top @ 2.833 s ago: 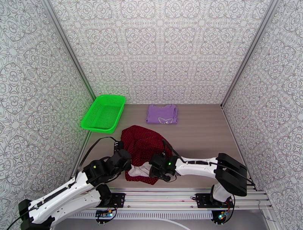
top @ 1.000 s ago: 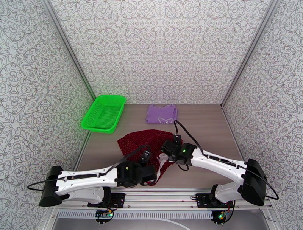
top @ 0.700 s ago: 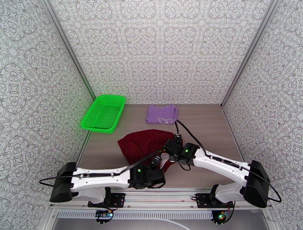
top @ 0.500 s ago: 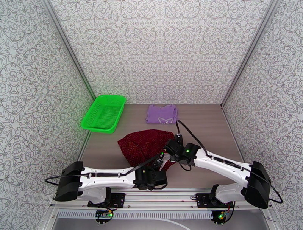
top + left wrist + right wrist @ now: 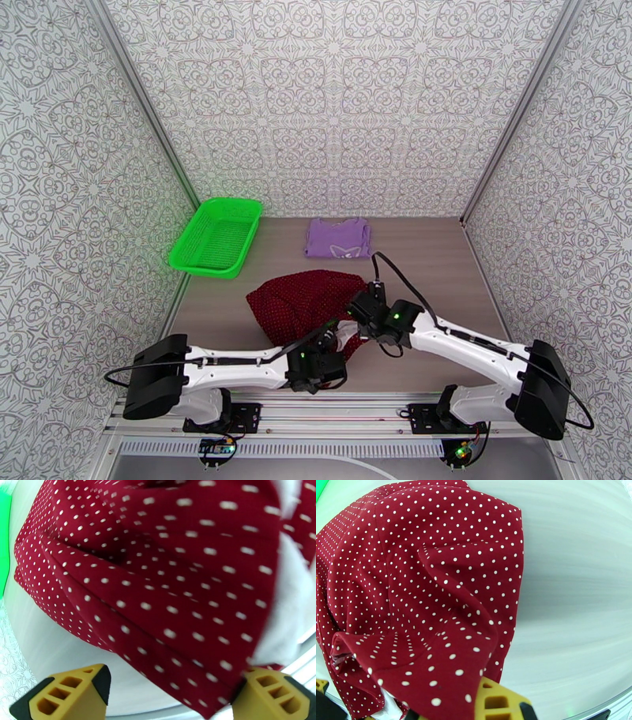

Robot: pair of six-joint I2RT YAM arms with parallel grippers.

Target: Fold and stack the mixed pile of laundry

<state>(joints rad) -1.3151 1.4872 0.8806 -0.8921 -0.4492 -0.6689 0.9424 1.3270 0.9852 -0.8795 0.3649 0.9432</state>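
Note:
The dark red dotted garment (image 5: 299, 304) with white lining lies bunched at the table's middle. My right gripper (image 5: 361, 305) is shut on its right edge; in the right wrist view the cloth (image 5: 422, 598) drapes over one yellow finger (image 5: 499, 701) of that gripper (image 5: 454, 711). My left gripper (image 5: 335, 339) sits at the garment's near corner, open. In the left wrist view its yellow fingertips (image 5: 67, 695) stand wide apart with the red cloth (image 5: 166, 578) and white lining (image 5: 282, 618) reaching down between them. The lavender T-shirt (image 5: 338, 238) lies folded at the back.
A bright green mesh basket (image 5: 216, 236) stands at the back left. Patterned walls close in three sides. Bare table (image 5: 442, 268) lies to the right of the garment and in front of the basket. The left arm stretches along the near edge.
My left arm has swept right along the near edge to the garment's near corner, its jaws opening. The right gripper has drawn the garment's edge back and to the right.

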